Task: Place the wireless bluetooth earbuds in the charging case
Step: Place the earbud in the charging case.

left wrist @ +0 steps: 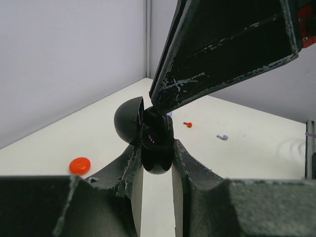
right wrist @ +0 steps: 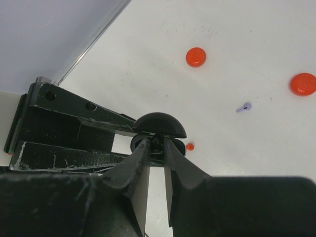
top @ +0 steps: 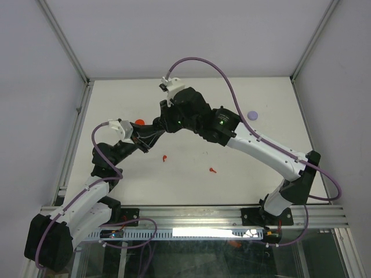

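Pale walls enclose a white worktop [top: 243, 98]. Over its left-centre the left arm [top: 87, 197] and the right arm [top: 272, 153] meet. The left fingers [left wrist: 132, 165] are clenched on the black charging case [left wrist: 157, 155], which is held off the surface with its domed lid [left wrist: 127, 118] hinged open. The right fingers [right wrist: 142, 155] are pinched together, tips at the case's open mouth; whether an earbud sits between them cannot be told. Lying flat on the worktop are a red disc [right wrist: 196, 57], a second red disc [right wrist: 302, 84] and a lavender disc [top: 252, 114]. Loose on the surface, apart from one another, lie a red earbud [top: 164, 157], a second red earbud [top: 213, 170] and a lavender earbud [right wrist: 244, 107].
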`<state>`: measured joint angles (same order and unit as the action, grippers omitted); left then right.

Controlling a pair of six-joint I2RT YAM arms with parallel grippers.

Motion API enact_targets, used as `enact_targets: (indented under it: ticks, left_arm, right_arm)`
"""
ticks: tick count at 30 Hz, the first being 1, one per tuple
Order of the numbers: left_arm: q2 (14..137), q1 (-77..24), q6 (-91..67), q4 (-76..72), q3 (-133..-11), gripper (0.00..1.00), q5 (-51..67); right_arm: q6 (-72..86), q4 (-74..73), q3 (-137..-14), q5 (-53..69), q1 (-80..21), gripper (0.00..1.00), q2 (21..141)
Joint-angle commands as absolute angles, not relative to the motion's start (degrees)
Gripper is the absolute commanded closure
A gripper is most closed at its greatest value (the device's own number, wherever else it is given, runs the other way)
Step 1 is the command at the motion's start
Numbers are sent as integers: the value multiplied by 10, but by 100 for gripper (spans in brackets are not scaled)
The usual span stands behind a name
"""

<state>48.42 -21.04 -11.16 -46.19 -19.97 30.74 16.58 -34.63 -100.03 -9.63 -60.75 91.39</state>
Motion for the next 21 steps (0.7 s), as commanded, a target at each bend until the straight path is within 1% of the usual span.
enact_targets:
  ticks: [1, 6, 11, 16, 21]
  left_arm:
    - [486, -214, -112, -498, -209, 100, 336]
    - [493, -214, -123, -515, -211, 100, 369]
    - [502, -214, -134, -528, -213, 100, 395]
    - [512, -214, -153, -552, -212, 100, 421]
    - [520, -214, -169, -575, -213, 100, 444]
  right_arm:
    - [144, -349, -1034, -81, -610, 80, 907]
    - [127, -359, -1039, -57, -610, 80, 911]
    - [117, -376, -1052, -46, -610, 77, 917]
    - [95, -381, -1051, -9, -610, 77, 915]
    - [79, -391, -1047, 2, -610, 78, 911]
